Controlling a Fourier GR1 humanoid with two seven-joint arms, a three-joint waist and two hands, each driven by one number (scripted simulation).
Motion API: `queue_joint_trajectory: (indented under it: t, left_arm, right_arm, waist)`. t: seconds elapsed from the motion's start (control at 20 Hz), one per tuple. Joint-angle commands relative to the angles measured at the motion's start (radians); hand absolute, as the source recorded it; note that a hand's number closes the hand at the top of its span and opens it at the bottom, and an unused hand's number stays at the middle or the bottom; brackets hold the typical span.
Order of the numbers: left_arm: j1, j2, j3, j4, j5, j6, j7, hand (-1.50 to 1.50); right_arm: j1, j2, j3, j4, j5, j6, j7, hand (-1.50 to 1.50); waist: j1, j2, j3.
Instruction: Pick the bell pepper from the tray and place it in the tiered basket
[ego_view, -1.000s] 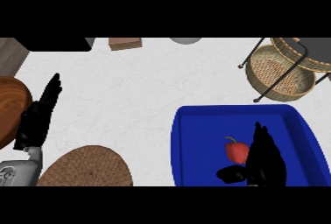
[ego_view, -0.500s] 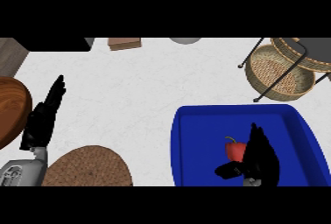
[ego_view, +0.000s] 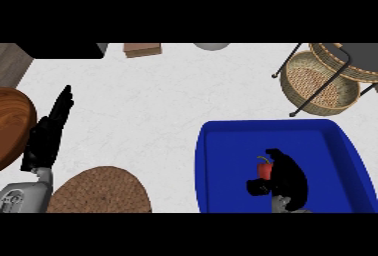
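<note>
Red bell pepper sits mid blue tray, toward near edge. Right hand curling round it, grasp step under way. Left hand resting, fingers straight, counter's left edge. Next likely: lift, carry to tiered basket, far right corner.

Glossy blue plastic tray, woven wicker tiered basket on thin dark metal — matt, pale marbled counter.

A white, faintly marbled counter fills most of the frame. A brown wooden board is seen at the left edge, and a round woven mat at the lower left. A small brown block is set at the top edge.
</note>
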Motion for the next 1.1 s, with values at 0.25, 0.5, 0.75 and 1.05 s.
queue_joint_trajectory:
  t: [0.25, 0.5, 0.75, 1.05]
  left_arm:
    - [-0.033, -0.020, 0.017, 0.040, -0.047, 0.000, 0.005, 0.00]
    - [0.033, -0.038, 0.019, -0.003, -0.044, 0.007, -0.023, 0.00]
    - [0.020, 0.001, 0.052, -0.066, -0.005, -0.056, 0.029, 0.00]
    - [0.014, -0.031, 0.008, -0.035, -0.035, -0.031, 0.004, 0.00]
  right_arm:
    - [-0.082, -0.012, 0.002, 0.095, 0.062, 0.083, 0.003, 1.50]
    - [0.004, 0.004, 0.053, -0.041, 0.020, -0.036, 0.045, 1.50]
    - [-0.034, 0.004, 0.127, -0.150, 0.039, -0.006, 0.040, 1.50]
    - [-0.196, -0.011, 0.311, -0.072, -0.090, 0.160, -0.363, 1.50]
  waist:
    - [-0.002, 0.000, 0.000]
    - [-0.002, -0.002, 0.000]
    - [0.000, -0.002, 0.000]
    - [0.033, 0.000, 0.001]
